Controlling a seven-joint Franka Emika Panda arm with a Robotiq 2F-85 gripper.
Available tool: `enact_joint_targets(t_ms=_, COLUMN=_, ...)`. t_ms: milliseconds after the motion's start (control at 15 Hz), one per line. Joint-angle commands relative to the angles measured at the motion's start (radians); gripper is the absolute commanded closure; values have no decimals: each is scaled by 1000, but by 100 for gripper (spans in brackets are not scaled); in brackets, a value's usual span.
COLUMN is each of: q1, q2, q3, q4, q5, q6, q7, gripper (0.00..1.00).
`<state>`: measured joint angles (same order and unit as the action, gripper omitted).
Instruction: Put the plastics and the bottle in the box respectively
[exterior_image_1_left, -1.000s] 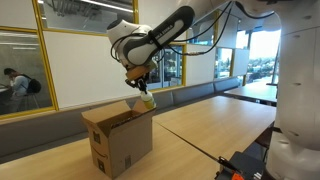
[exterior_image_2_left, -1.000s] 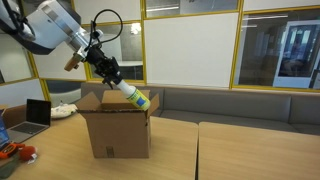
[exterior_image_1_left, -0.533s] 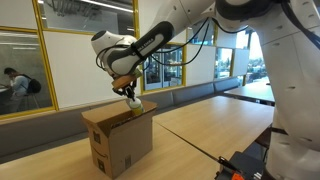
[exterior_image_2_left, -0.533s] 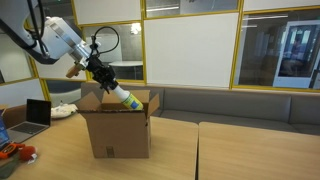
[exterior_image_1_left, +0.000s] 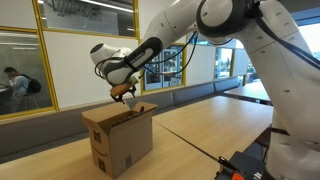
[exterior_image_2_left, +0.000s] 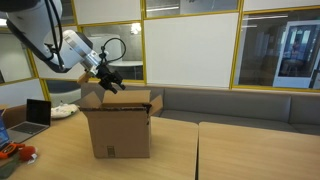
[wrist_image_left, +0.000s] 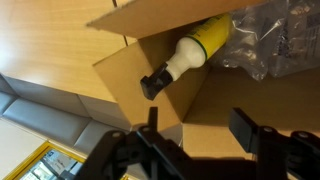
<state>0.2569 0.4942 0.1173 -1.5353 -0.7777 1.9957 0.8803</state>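
In both exterior views the box (exterior_image_2_left: 118, 130) hides the bottle (wrist_image_left: 195, 52); the wrist view shows it slanting, cap lower-left; claw (wrist_image_left: 197, 125) wide, empty.

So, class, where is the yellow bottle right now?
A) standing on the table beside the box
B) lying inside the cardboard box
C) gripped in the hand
B: the wrist view shows the bottle lying in the box beside clear plastic, with the hand open and empty.
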Motion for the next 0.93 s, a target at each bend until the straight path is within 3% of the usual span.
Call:
enact_joint_targets(t_ms=0, q1=19, q2=30, q3=-36, q4=57, q5=34, q6=-23, q7=-37, gripper=0)
enact_joint_targets(t_ms=400, q1=17, q2=-93, q3=-59, q4=-52, q5=37, q6=-80, q7=-10, gripper=0)
enact_joint_targets(t_ms=867, q1=-3, q2=-411, q3=-35, q4=-283, q5=32, q6=-330, q7=43, gripper=0)
